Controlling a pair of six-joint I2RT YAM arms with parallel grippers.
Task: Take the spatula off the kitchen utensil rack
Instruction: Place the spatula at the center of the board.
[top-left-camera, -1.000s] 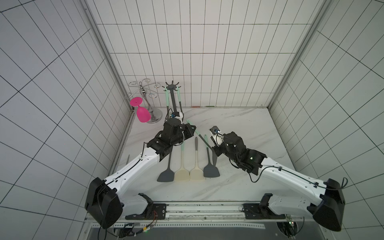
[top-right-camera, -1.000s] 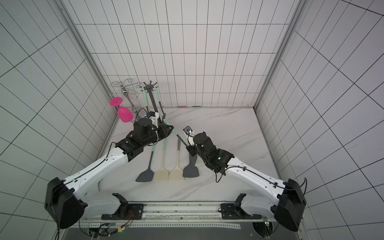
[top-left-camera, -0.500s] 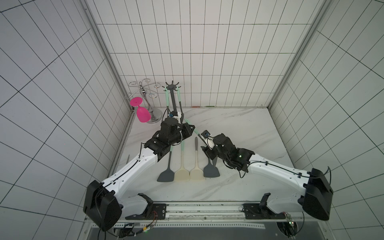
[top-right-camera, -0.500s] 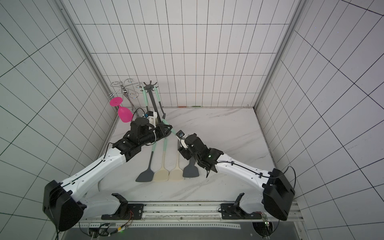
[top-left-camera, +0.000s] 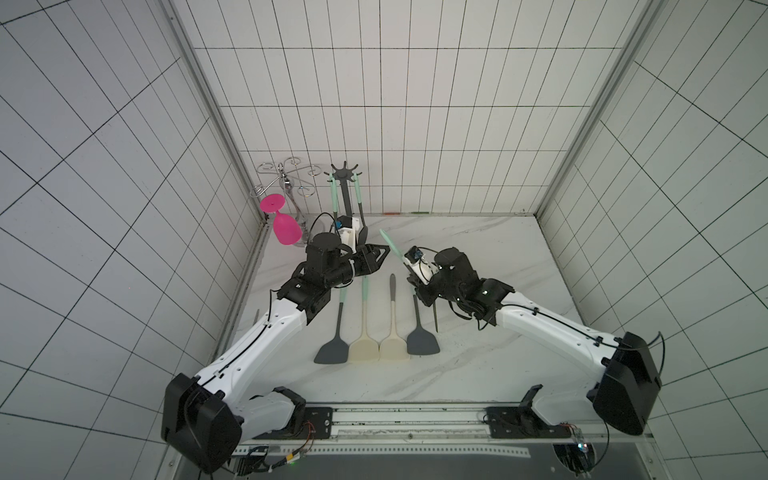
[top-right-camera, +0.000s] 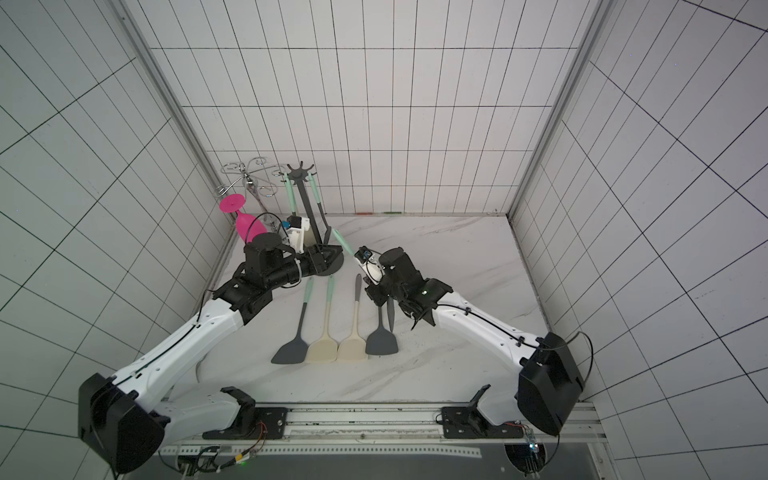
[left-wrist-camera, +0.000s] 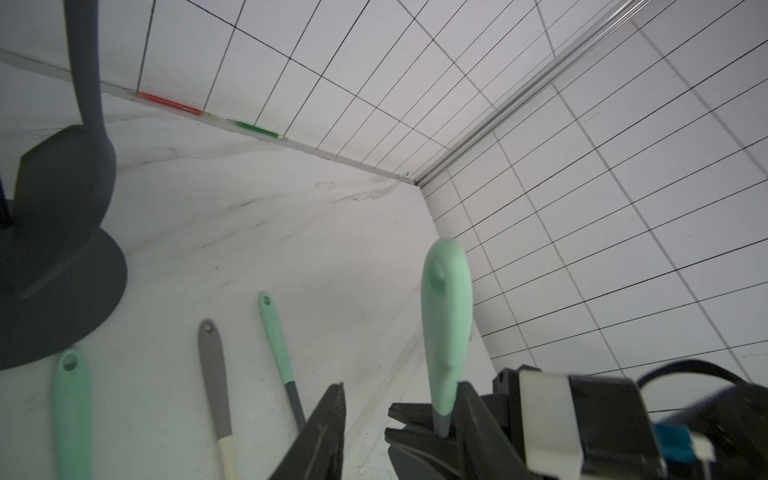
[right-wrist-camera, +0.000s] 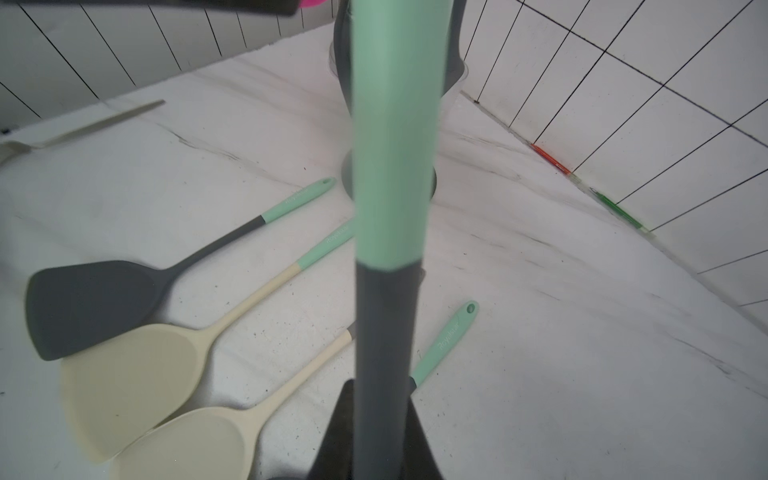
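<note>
Jaws of the left gripper (top-left-camera: 379, 256) stand parted and empty beside the base of the kitchen utensil rack (top-left-camera: 345, 199), apparently leaving the spatula (top-left-camera: 392, 246) to the other arm. The spatula is clear of the hooks, tilted above the worktop (top-left-camera: 478, 249). Jaws of the right gripper (left-wrist-camera: 442, 419) clamp its grey shaft just below the mint handle, probably for control during set-down.

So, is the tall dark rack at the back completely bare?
No, two mint-handled utensils hang from the hooks of the kitchen utensil rack, one on either side of its pole.
</note>
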